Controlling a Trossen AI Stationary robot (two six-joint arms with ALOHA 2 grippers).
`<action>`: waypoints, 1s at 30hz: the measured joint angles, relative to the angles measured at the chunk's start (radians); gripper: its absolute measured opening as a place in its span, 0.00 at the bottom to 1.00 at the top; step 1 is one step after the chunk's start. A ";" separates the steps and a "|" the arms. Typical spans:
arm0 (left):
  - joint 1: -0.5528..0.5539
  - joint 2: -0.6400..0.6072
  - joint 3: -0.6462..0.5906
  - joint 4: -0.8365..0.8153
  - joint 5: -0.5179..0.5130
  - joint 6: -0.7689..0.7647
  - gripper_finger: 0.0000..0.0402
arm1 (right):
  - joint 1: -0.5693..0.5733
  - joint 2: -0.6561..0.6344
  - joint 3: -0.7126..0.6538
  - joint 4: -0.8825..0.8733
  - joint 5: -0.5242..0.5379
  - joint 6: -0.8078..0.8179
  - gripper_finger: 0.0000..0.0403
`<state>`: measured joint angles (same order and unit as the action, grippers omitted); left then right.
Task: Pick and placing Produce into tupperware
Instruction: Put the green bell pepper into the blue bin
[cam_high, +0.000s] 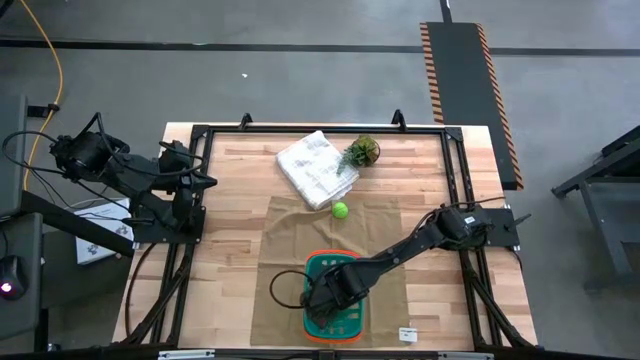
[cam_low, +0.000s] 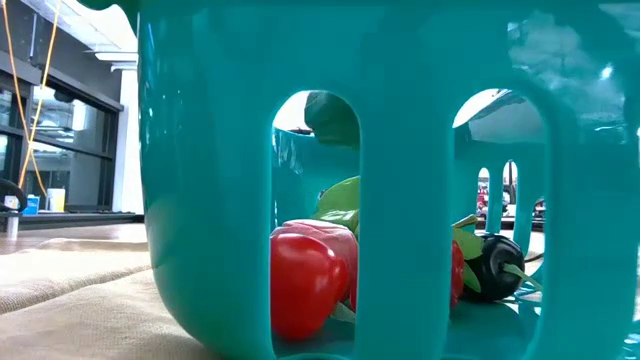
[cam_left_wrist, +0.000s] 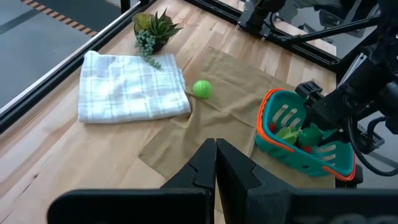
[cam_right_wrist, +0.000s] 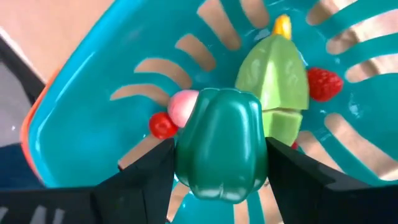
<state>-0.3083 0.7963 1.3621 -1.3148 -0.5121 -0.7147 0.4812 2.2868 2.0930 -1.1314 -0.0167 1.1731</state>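
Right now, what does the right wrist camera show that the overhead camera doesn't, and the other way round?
Only the right wrist view shows the right tool shut on a green pepper over the basket, with a strawberry and other produce inside. Only the overhead view shows the green ball on the mat, the cloth, the plant and the left arm parked at the table's left edge. Both show the basket.

One camera looks straight down on the whole table (cam_high: 240, 190). Another sits at tabletop height, pressed against the basket (cam_low: 210, 150). Both wrist cameras also catch that basket, the left from afar, the right from close above.
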 joint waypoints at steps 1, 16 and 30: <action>0.000 0.000 0.000 0.000 0.000 0.000 0.00 | 0.000 0.000 0.000 -0.005 0.010 0.009 0.51; 0.000 0.000 -0.046 -0.004 -0.003 0.000 0.00 | -0.001 0.000 0.000 -0.065 0.044 0.219 0.51; 0.000 -0.001 -0.097 0.006 0.021 -0.020 0.00 | -0.001 0.000 0.000 -0.009 0.033 0.189 0.57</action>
<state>-0.3080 0.7952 1.2648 -1.3090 -0.4908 -0.7345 0.4801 2.2868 2.0930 -1.1400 0.0158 1.3617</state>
